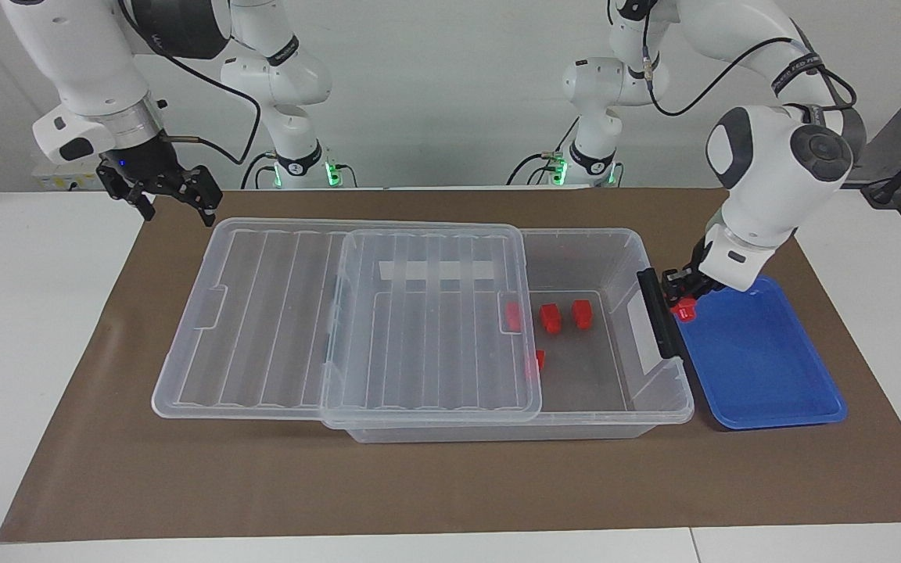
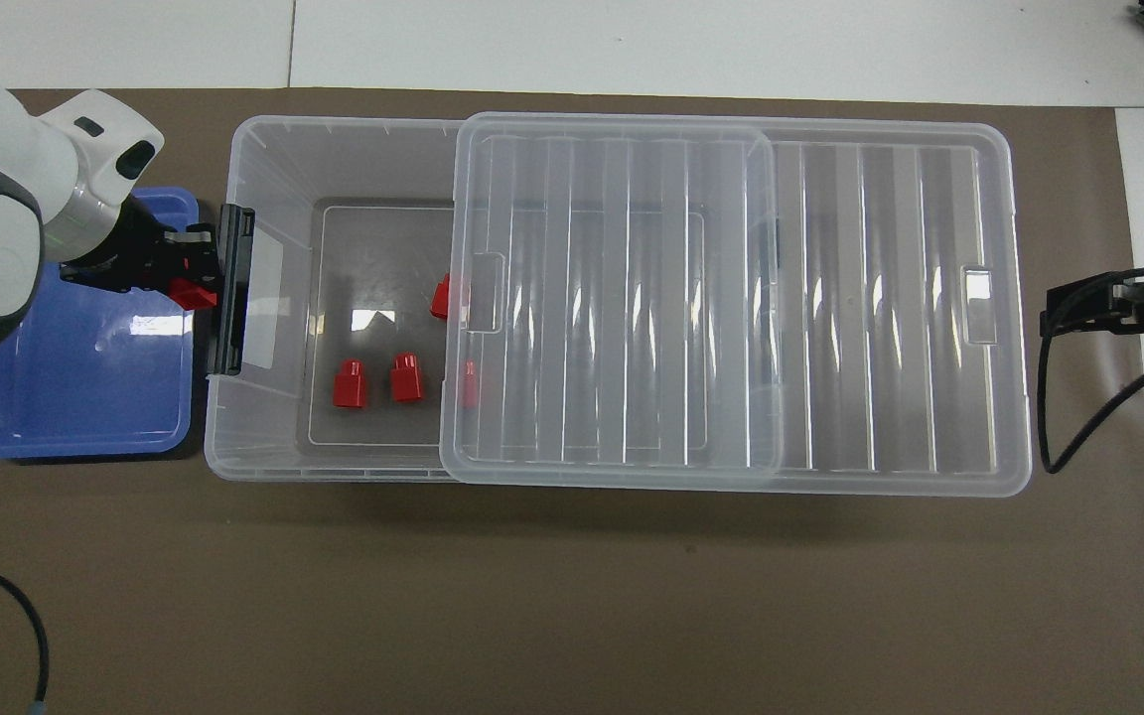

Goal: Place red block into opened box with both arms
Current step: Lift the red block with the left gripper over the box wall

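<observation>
My left gripper (image 1: 682, 302) (image 2: 193, 281) is shut on a small red block (image 1: 684, 313) (image 2: 189, 295). It holds the block in the air over the blue tray's edge, right beside the black latch (image 1: 658, 313) of the clear box (image 1: 638, 258) (image 2: 334, 129). The ribbed lid (image 1: 341, 313) (image 2: 731, 298) is slid toward the right arm's end, so the latch end stands uncovered. Several red blocks lie on the box floor: two in the open (image 1: 550, 318) (image 1: 582, 313), and two partly under the lid's edge (image 1: 513, 315) (image 1: 538, 360). My right gripper (image 1: 173, 197) (image 2: 1078, 308) waits open above the table, past the lid's end.
A shallow blue tray (image 1: 763, 367) (image 2: 85, 397) sits on the brown mat (image 1: 419, 485) next to the box's latch end. A black cable (image 2: 1088, 417) hangs from the right arm.
</observation>
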